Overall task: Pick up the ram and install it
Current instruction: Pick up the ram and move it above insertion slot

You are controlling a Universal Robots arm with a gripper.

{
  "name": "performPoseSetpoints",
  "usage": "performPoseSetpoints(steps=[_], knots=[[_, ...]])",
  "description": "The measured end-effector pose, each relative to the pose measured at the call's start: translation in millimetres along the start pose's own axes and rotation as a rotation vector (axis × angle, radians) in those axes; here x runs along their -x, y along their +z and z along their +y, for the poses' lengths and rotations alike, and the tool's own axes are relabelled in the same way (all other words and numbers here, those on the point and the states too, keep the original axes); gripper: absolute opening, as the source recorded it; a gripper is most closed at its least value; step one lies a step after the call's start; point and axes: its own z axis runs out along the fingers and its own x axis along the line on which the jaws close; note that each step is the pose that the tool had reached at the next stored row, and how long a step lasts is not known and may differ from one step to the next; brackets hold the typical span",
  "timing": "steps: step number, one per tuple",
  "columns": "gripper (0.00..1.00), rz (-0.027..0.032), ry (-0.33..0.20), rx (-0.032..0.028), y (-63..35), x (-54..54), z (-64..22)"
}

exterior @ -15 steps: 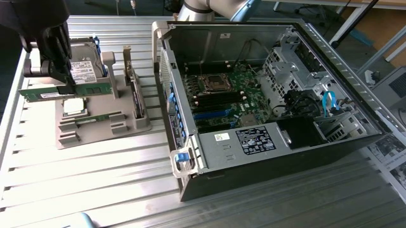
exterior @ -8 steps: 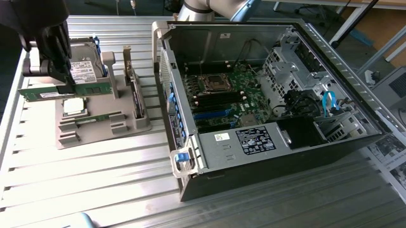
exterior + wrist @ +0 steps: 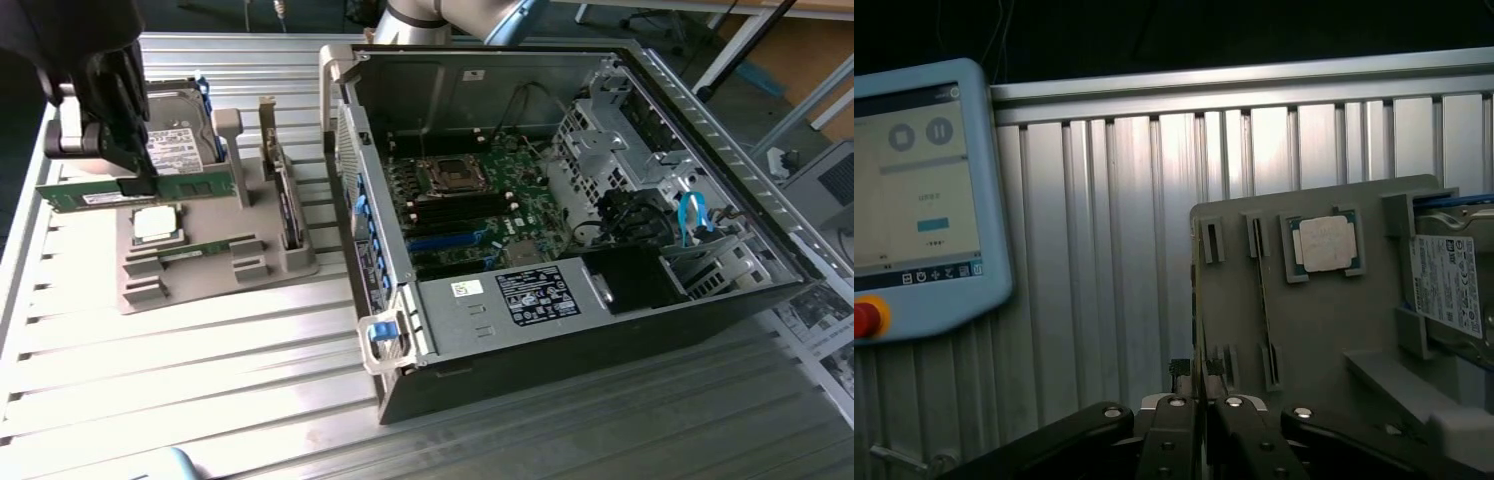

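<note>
- Exterior view: the dark gripper sits at the exterior view's left, above a grey parts holder on the ribbed metal table.
- Its fingers are clenched on the ram, a long green stick held level by its middle, with both ends jutting out past the grip.
- The ram hangs in the air over the holder, apparently touching nothing else, in front of the hard drive and above the square silver processor.
- The open computer case lies well apart, at the exterior view's right. Inside it, the motherboard faces up and shows a row of long black memory slots.
- Wrist view: the fingers press together on the ram, which is seen edge-on as a thin dark line.
- Beyond it lie the grey holder, the processor and the labelled hard drive. A blue touchscreen pendant rests on the table nearby.
- Judgement on the step in hand: this looks like the carry. It goes best with the grip kept firm and centred, the stick level with its contact edge down, and its ends kept away from the case wall.
</note>
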Motion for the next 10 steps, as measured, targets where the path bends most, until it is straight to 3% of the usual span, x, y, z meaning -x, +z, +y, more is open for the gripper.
performPoseSetpoints(steps=[10], knots=[[0.14, 0.0001, 0.004, 0.0003, -2.0, -0.7, 0.0]])
